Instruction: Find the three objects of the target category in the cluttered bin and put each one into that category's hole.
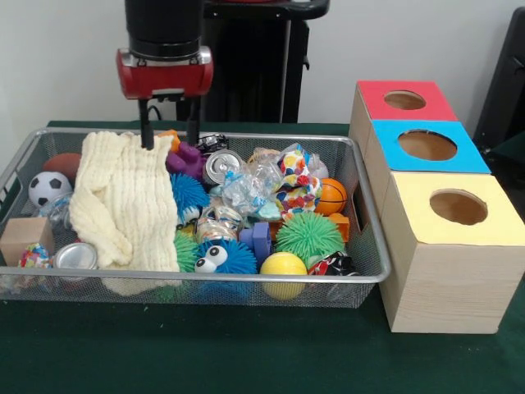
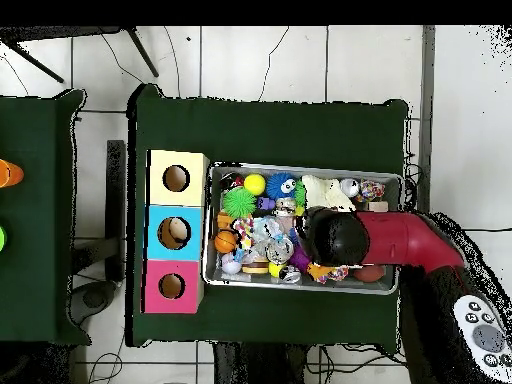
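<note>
The bin [image 1: 371,277] sits on the green bench [image 1: 189,353] beside three holed boxes (no legible writing anywhere). Above the bin's far side, the gripper [image 1: 170,131] hangs, fingers apart, over the cream cloth [image 1: 123,201].

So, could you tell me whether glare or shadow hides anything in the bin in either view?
Front view: even light, only a small glint on the silver can and a soft shadow beneath the bin; nothing is lost. Overhead view: no glare, but the arm covers part of the bin's contents.
</note>
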Tool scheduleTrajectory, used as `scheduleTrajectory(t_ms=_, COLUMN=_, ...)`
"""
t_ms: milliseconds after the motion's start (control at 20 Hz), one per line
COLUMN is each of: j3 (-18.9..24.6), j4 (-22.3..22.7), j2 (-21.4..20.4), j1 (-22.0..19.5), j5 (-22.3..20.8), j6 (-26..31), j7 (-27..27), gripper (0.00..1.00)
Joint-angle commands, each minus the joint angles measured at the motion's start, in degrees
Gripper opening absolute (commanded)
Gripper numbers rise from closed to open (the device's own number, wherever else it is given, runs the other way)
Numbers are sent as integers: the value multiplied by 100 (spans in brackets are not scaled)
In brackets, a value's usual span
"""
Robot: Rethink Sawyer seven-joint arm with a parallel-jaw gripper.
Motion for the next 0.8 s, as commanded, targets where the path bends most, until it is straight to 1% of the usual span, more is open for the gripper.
scheduleTrajectory(t_ms=50, j3=718, j4=-577, j2=555, j1=-330, j5=-596, j6=667, j7=-2201, gripper=100)
scheduleTrajectory(t_ms=150, j3=839, j4=-613, j2=694, j1=-473, j5=-625, j6=621, j7=-2326, gripper=100)
scheduleTrajectory(t_ms=250, j3=893, j4=-682, j2=873, j1=-524, j5=-726, j6=529, j7=-2369, gripper=100)
scheduleTrajectory(t_ms=450, j3=890, j4=-829, j2=1160, j1=-525, j5=-899, j6=349, j7=-2197, gripper=100)
scheduleTrajectory(t_ms=800, j3=1000, j4=-910, j2=1371, j1=-604, j5=-1107, j6=347, j7=-2269, gripper=100)
